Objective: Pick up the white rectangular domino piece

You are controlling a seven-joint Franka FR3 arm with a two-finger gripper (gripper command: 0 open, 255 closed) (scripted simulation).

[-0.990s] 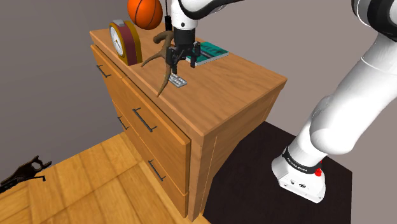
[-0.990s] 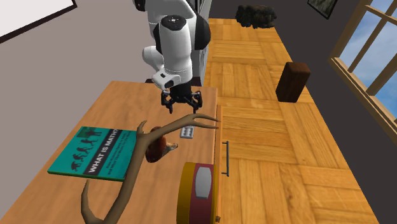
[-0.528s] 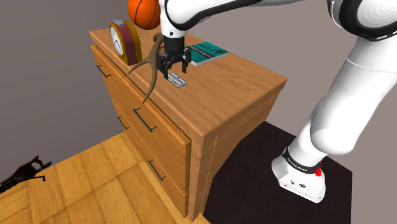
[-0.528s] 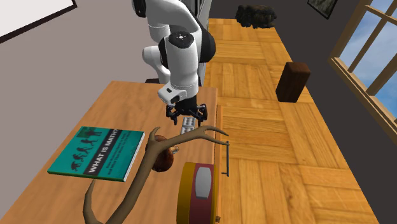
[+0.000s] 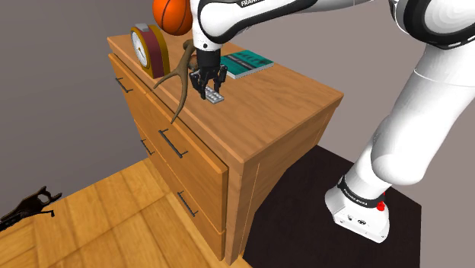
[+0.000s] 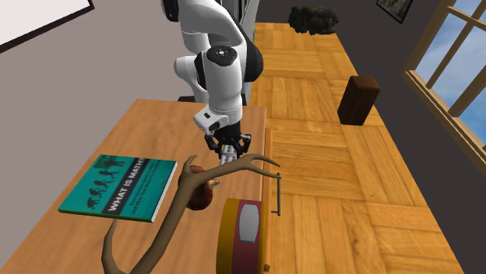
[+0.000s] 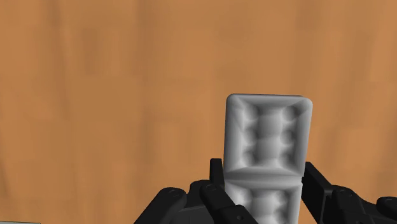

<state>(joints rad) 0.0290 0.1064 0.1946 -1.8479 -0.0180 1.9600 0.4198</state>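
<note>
gripper (image 5: 208, 85) is coming down from above the dresser (image 5: 289, 99) top onto the domino piece (image 7: 268, 135), shifting toward the shoulder view's left. fingers (image 7: 216, 173) are narrowing from wide open to sitting against both long sides of the piece. antler (image 5: 183, 84) is swinging toward the shoulder view's left, away from where it lay a second ago.

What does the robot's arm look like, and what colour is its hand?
The arm is made of fat, rounded white tubes with dark joints, and black letters run along one part. Its foot has a black band and a little red spot. The hand is all black, with two short fingers.
</note>
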